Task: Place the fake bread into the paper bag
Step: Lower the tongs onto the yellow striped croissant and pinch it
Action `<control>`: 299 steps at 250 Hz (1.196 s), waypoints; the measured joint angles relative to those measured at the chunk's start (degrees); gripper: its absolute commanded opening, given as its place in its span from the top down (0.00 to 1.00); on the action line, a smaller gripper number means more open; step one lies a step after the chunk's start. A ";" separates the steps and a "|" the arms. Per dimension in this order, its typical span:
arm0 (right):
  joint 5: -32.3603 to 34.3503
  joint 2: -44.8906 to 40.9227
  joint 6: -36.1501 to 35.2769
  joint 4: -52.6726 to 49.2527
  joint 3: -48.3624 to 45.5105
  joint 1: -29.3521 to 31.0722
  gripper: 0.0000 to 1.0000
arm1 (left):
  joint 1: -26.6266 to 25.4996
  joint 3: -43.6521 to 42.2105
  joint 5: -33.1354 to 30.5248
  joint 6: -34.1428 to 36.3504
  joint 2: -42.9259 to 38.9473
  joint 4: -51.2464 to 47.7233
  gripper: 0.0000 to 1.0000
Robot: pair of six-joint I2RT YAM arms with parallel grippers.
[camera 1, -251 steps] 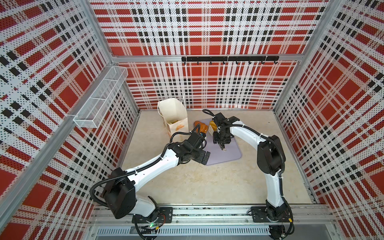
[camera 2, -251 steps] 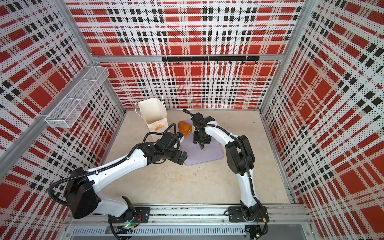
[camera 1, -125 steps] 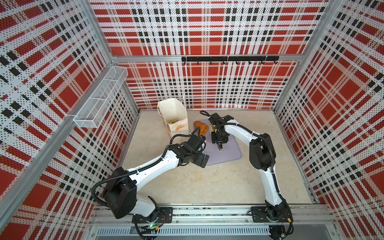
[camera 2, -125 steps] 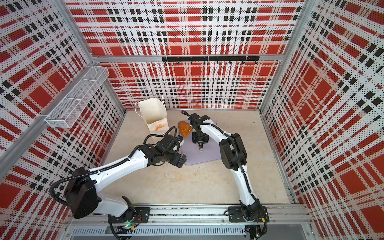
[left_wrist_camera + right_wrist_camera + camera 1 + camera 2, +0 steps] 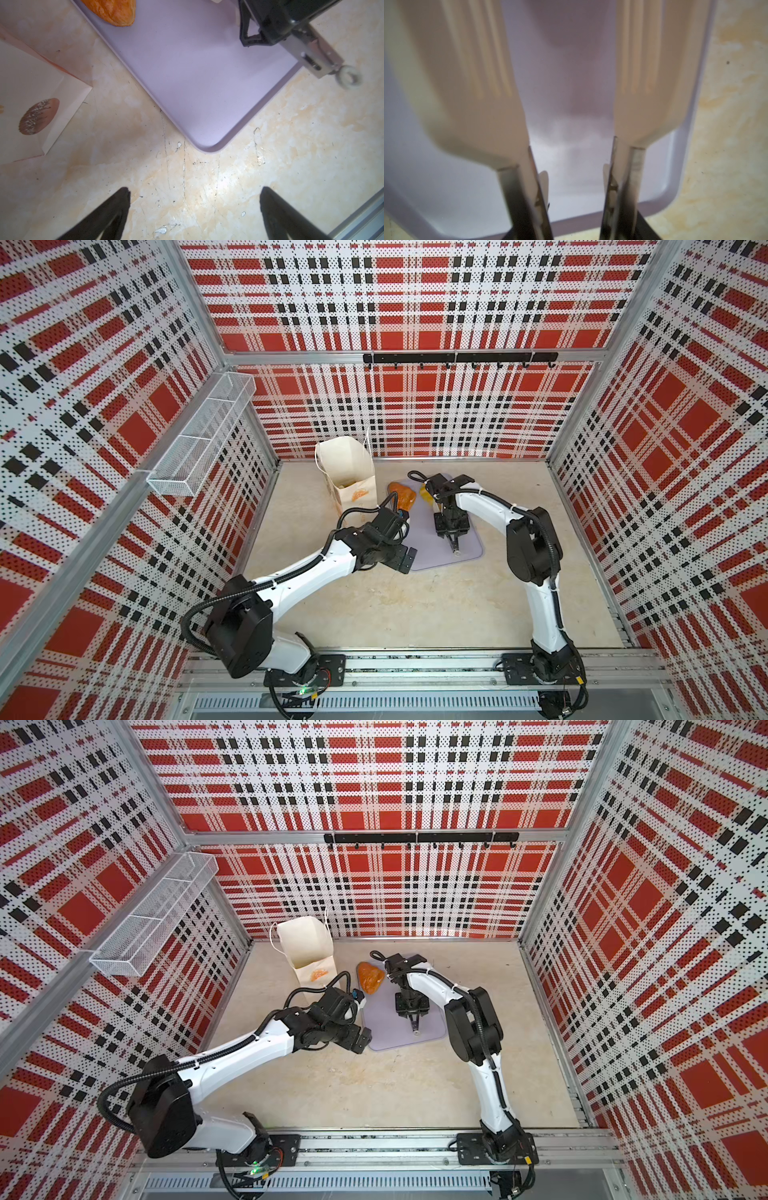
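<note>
Seen from the front of the cell, the left arm (image 5: 307, 572) runs from its base at lower left up and to the right, low over the table (image 5: 415, 614). The left gripper (image 5: 195, 199) hangs just off the lower-left corner of the lilac tray (image 5: 469, 549). Its fingers (image 5: 116, 207) are spread to full width, with only bare tabletop between them. The right arm (image 5: 490, 506) rises from its base at lower right, bends sharply at the elbow and doubles over at the wrist. As a result the right gripper (image 5: 451, 531) points back toward the bottom of the frame, above the middle of the tray. It is clamped on a pair of tongs (image 5: 471, 83). The metal handle end with its ring shows past the jaws in the left wrist view. In the right wrist view the two cream paddles stand apart with nothing between them. The paper bag (image 5: 345, 464) stands open in the upper centre of both top views, just left of the tray and not touching it. Of the fake bread (image 5: 371, 977), a reddish-orange croissant (image 5: 402, 498) lies on the tray's upper-left corner. A yellow piece (image 5: 424, 492) beside it is mostly hidden by the right wrist. What lies inside the bag cannot be made out.
</note>
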 measured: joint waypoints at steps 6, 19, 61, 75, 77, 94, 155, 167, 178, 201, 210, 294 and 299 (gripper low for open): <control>0.04 -0.63 0.00 0.02 -0.39 -0.02 0.49 | 0.00 0.00 0.09 0.00 -0.02 0.07 0.01; 0.17 -1.90 -0.13 0.20 -1.11 -0.22 0.49 | 0.00 -0.02 0.37 0.00 -0.04 0.24 0.01; 0.72 -3.56 -2.27 1.62 -1.55 0.46 0.46 | 0.00 -0.02 1.22 0.00 -0.26 0.48 0.01; 0.90 -3.56 -3.34 1.99 -1.55 0.94 0.46 | 0.00 -0.02 1.49 0.00 -0.39 0.55 0.01; 0.96 -3.56 -3.43 2.03 -1.55 1.01 0.46 | 0.00 -0.02 1.51 0.00 -0.44 0.55 0.01; 1.38 -3.56 -4.55 2.16 -1.53 1.33 0.46 | 0.11 -0.07 1.86 0.00 -0.61 0.55 0.01; 2.84 -0.66 -7.32 2.84 1.42 1.25 0.44 | 0.63 -0.07 2.64 -0.11 -0.85 0.26 0.01; 3.04 0.26 -7.80 3.13 2.10 0.98 0.44 | 0.63 -0.09 2.71 -0.22 -0.96 0.20 0.01; 3.10 0.96 -8.31 3.26 2.69 0.70 0.44 | 0.63 -0.09 2.71 -0.26 -1.03 0.15 0.01; 3.23 2.23 -9.53 3.34 4.31 0.17 0.43 | 0.63 -0.11 2.45 -0.39 -1.07 0.04 0.01; 3.34 2.69 -9.88 3.34 5.09 -0.04 0.43 | 0.63 -0.20 2.29 -0.48 -1.09 0.04 0.01; 3.93 8.44 -13.38 2.60 13.62 -0.98 0.42 | 0.63 -0.76 1.79 -0.96 -1.51 -0.55 0.01; 3.96 8.81 -13.55 2.47 14.12 -0.98 0.41 | 0.63 -0.76 1.79 -0.96 -1.51 -0.55 0.01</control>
